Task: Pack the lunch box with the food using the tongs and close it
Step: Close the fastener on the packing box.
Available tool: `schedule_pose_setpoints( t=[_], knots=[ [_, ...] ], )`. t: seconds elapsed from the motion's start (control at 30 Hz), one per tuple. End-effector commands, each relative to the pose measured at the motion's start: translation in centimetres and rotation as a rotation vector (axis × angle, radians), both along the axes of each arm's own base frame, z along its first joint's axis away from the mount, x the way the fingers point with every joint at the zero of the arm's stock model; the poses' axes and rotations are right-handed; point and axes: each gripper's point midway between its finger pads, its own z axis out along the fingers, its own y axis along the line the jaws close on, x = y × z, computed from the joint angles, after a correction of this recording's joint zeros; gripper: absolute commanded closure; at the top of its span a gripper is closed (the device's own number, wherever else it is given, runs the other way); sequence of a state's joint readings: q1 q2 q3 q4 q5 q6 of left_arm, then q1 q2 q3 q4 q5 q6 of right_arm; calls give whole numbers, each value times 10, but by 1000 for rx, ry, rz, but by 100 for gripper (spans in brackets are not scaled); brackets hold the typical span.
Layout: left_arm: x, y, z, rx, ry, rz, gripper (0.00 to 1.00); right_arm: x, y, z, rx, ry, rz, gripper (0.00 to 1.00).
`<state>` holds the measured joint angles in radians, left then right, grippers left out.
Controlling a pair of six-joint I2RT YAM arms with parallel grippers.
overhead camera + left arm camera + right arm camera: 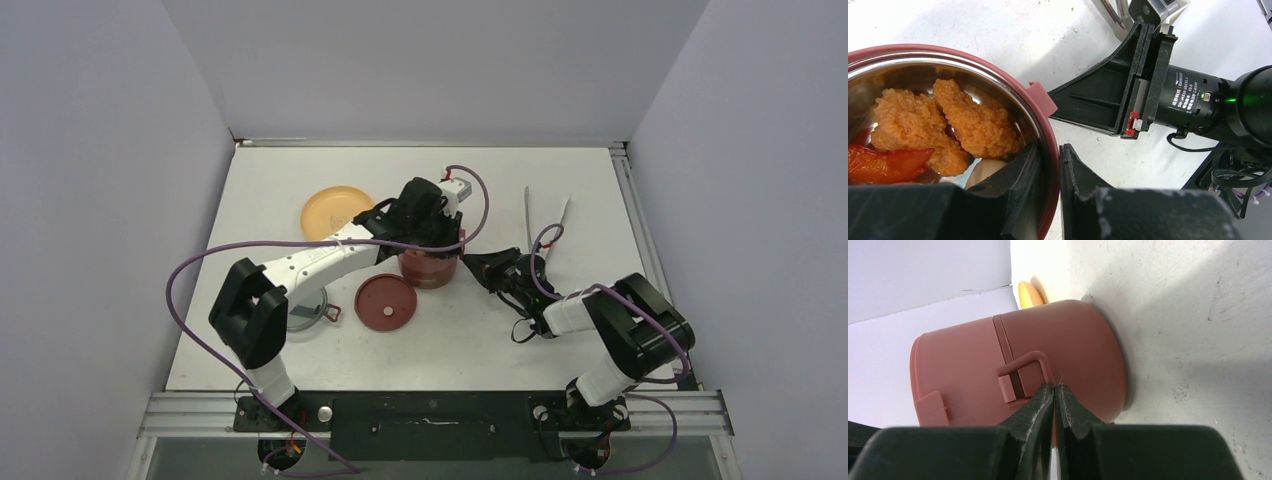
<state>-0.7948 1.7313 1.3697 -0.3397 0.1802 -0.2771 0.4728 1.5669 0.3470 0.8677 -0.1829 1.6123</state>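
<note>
Left gripper (1049, 150) straddles the rim of the lunch box (428, 268): one finger inside the steel wall, one outside, clamped on that edge just beside a small side handle. The box stands upright mid-table with its top tier uncovered.

Food (975, 122) inside: orange breaded pieces, a red piece, and a whitish piece partly under the inner finger.

Right gripper (1054, 387) has its jaws closed. Its tips are at the handle loop on the box's right flank; we cannot tell whether they touch it.

Tongs (528, 215) lie flat on the table (450, 345) behind the right wrist, between the box and the right edge, apart from both.

Maroon lid (386, 302) lies near-left of the box, with a strip of white surface between them. Grey lid (308, 310) sits partly under the left forearm. Yellow plate (335, 212) lies far-left, beside the left wrist. White surface shows along the near edge between the arms.
</note>
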Motion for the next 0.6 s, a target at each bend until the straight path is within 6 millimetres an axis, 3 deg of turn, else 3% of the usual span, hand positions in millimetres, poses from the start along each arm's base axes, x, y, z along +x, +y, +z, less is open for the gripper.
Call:
schedule_pose_setpoints(
  t=[0.0, 0.57],
  knots=[
    [-43, -11, -52, 16, 218, -85, 100, -34, 55, 48, 182, -97, 242, 95],
    [-44, -12, -57, 6, 239, -91, 100, -40, 70, 56, 301, -75, 246, 95]
  ],
)
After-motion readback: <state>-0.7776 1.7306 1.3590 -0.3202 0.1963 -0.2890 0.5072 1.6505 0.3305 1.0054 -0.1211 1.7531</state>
